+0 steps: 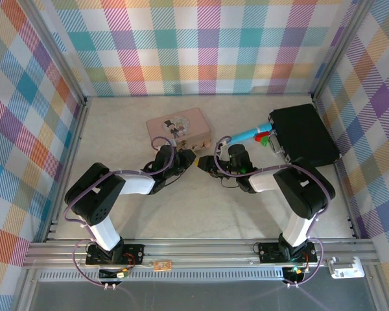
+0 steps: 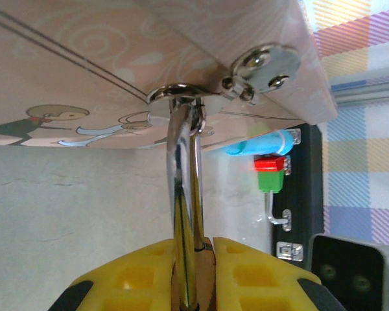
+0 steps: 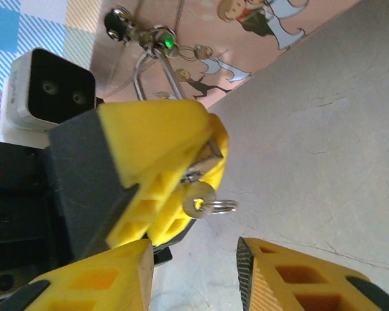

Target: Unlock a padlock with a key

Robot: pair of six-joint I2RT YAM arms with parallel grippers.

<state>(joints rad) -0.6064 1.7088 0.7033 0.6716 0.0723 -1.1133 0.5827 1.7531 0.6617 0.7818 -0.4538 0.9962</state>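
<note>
Pinching the padlock (image 2: 183, 194) by its body, the left claw (image 2: 193, 259) holds it just in front of the pink tin (image 2: 117, 65), with the shackle hooked through the clasp (image 2: 172, 92). The key (image 3: 198, 198) appears seated in the lock's free end, and the right claw (image 3: 194, 259) hangs spread and empty just short of it. If that claw closes off-centre on so small a head, it may knock the key out or twist the lock in the left grip.
</note>
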